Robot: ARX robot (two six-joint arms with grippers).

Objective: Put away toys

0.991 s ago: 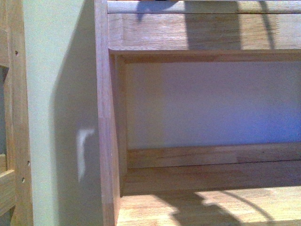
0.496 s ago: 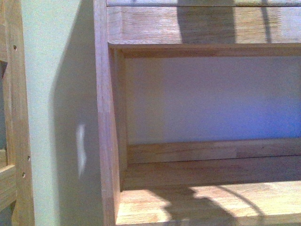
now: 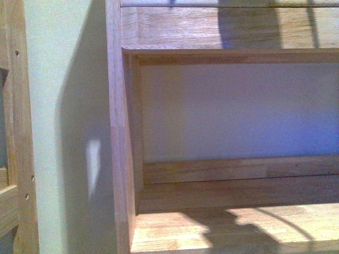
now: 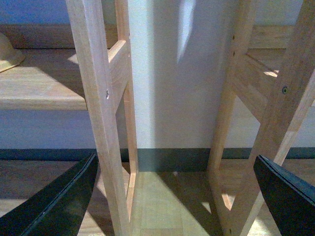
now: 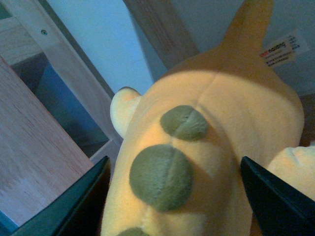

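The orange-yellow plush animal [image 5: 211,132] fills the right wrist view, with olive-brown round spots along its back and a paper tag [image 5: 283,49] near its tail. My right gripper [image 5: 174,199] is shut on it, a dark finger pressed against each flank. My left gripper [image 4: 179,196] is open with nothing between its fingers, facing a gap between two wooden shelf frames [image 4: 101,113] above a wood floor. Neither gripper nor the toy shows in the front view, only their shadow on the shelf board.
A wooden shelf unit [image 3: 119,159] with a bare board [image 3: 233,233] and white back panel fills the front view. A second frame [image 3: 21,132] stands at the left against a pale green wall. A tan rounded object [image 4: 9,51] sits on a shelf in the left wrist view.
The front view has shifted slightly downward relative to the shelf. The shadows on the upper rail and on the lower board have slid to the right.
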